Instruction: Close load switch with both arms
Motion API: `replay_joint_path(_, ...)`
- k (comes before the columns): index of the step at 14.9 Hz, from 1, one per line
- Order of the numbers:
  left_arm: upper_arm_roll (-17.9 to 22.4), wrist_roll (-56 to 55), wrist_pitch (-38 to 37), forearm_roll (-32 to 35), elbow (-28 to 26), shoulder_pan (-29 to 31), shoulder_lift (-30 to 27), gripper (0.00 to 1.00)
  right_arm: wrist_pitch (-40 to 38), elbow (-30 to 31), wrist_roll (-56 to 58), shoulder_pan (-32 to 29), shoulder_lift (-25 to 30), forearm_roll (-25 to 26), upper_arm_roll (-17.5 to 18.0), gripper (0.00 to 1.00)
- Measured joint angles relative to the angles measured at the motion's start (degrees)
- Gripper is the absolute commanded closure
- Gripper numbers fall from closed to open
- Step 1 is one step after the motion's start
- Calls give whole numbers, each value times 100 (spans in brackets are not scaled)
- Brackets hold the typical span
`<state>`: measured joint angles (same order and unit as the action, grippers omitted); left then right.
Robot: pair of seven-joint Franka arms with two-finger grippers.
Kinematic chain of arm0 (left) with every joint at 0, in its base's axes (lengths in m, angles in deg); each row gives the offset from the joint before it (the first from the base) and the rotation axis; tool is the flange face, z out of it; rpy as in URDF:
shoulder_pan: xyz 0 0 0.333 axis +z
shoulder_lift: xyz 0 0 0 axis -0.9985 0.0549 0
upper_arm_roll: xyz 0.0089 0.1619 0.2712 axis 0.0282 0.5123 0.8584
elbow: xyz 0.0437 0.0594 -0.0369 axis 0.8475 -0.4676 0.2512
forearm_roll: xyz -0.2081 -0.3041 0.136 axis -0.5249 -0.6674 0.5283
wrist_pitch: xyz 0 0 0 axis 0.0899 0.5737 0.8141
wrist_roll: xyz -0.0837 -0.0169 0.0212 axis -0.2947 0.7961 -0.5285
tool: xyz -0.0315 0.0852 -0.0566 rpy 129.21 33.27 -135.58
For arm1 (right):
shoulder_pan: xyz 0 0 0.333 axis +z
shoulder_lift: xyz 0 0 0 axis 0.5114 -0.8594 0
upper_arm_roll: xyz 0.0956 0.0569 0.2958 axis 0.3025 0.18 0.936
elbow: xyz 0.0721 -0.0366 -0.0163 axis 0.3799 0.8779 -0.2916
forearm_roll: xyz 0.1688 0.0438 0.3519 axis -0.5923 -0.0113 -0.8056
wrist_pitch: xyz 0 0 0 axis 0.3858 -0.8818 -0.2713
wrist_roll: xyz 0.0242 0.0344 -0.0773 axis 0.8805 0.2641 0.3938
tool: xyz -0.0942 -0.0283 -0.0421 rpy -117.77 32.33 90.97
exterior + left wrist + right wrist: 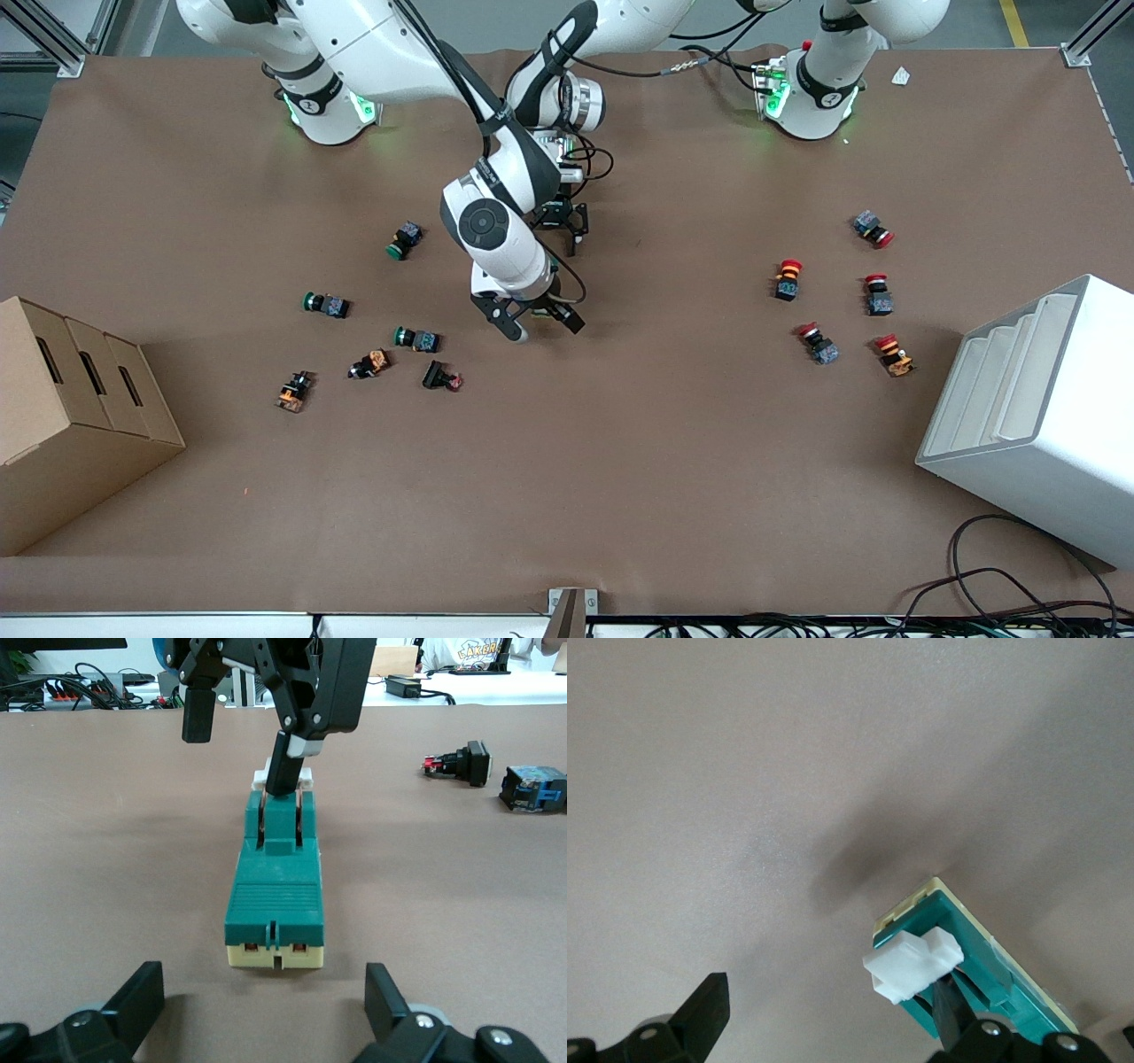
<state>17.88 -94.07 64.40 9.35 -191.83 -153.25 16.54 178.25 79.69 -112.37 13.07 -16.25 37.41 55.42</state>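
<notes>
Near the frame's center on the tabletop (620, 461), the load switch (275, 895) looks light, rigid and slide-prone: right end effector (530, 321), fingers apart, has one finger at its white lever (911, 964); left end effector (264, 1005) gapes, suited to bracing its green flanks.

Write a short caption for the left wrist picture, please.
The right hand sets one finger at the load switch's white lever.
</notes>
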Motion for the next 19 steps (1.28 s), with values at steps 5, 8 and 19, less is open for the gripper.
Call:
replay_joint_path(5, 1, 0, 0, 0, 0, -1, 0, 0, -397, -276, -1, -179, -130, -110, 78, 0)
replay_joint_path(8, 1, 0, 0, 0, 0, -2, 0, 1, -831, -587, 1, -262, -277, -121, 84, 0)
replay_joint_path(19, -10, 0, 7, -88, 46, -7, 3, 1, -2288, -1633, 1361, -1008, -253, 56, -147, 0)
